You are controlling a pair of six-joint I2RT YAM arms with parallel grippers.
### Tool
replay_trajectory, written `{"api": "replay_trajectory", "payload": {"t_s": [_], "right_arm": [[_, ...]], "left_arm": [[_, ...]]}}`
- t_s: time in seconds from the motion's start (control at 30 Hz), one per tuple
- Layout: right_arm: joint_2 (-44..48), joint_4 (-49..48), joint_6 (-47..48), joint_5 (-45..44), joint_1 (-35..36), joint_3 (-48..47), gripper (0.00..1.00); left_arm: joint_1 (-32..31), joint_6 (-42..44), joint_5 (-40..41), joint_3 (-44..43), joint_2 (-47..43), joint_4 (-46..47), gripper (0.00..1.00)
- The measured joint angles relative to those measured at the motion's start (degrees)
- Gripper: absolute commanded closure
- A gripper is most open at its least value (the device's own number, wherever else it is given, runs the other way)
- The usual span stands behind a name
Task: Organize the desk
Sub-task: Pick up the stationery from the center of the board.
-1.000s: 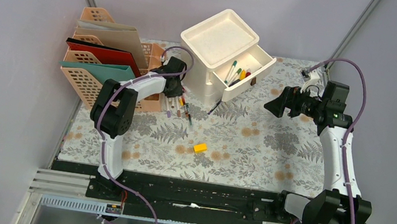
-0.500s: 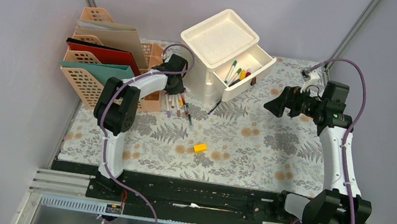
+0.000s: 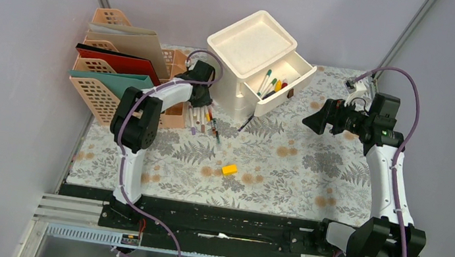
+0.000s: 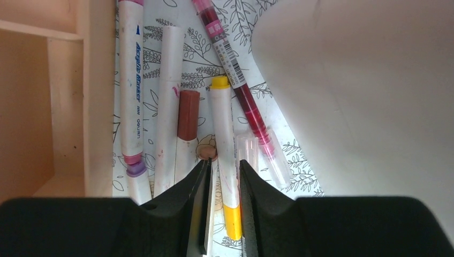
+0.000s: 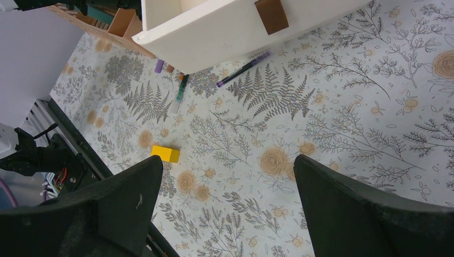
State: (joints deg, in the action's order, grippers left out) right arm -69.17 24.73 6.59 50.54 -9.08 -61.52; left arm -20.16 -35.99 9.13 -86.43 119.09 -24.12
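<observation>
The desk point(image 3: 286, 169) is covered in cloth printed with ferns and flowers. Several markers and pens point(image 3: 206, 122) lie between the peach organizer and the white drawer unit. My left gripper point(image 3: 200, 102) point(image 4: 225, 163) is low over them. Its jaws are narrowly open around a white marker with yellow ends point(image 4: 225, 134). One finger touches the marker and a slit of cloth shows at the other. Beside it lie a brown-capped marker point(image 4: 187, 115), a purple-tipped marker point(image 4: 131, 91) and a red pen point(image 4: 241, 91). My right gripper point(image 3: 311, 121) point(image 5: 229, 160) hangs wide open above the desk, holding nothing.
A white drawer unit point(image 3: 252, 45) stands at the back, its open drawer point(image 3: 283, 86) holding several pens. A peach file holder point(image 3: 105, 79) with folders is on the left. A yellow block point(image 3: 229, 169) point(image 5: 165, 153), a purple pen point(image 5: 243, 69) and a green pen point(image 5: 182, 88) lie loose.
My left gripper has shifted slightly toward the back along the markers, and its jaws have parted a little. The right arm has not moved.
</observation>
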Motion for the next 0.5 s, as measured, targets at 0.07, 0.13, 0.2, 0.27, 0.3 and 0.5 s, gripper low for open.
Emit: {"api": "replay_trajectory", "payload": {"t_s": [0.07, 0.13, 0.2, 0.27, 0.3, 0.5], "right_arm": [[0.0, 0.0, 0.0, 0.0, 0.0, 0.0, 0.0], [-0.1, 0.0, 0.0, 0.0, 0.0, 0.0, 0.01], [-0.2, 0.0, 0.0, 0.1, -0.1, 0.0, 0.01], [-0.2, 0.0, -0.1, 0.1, -0.1, 0.0, 0.01], [-0.2, -0.1, -0.1, 0.1, -0.1, 0.0, 0.01], [-0.3, -0.3, -0.5, 0.1, -0.1, 0.0, 0.01]], "left_arm": [[0.0, 0.0, -0.2, -0.4, 0.3, -0.1, 0.68], [0.0, 0.0, -0.3, -0.7, 0.5, -0.1, 0.68], [0.0, 0.0, -0.4, -0.9, 0.7, -0.1, 0.68], [0.0, 0.0, -0.4, -0.9, 0.7, -0.2, 0.72], [0.0, 0.1, -0.4, -0.9, 0.7, -0.2, 0.73], [0.1, 0.4, -0.4, -0.9, 0.7, -0.1, 0.76]]}}
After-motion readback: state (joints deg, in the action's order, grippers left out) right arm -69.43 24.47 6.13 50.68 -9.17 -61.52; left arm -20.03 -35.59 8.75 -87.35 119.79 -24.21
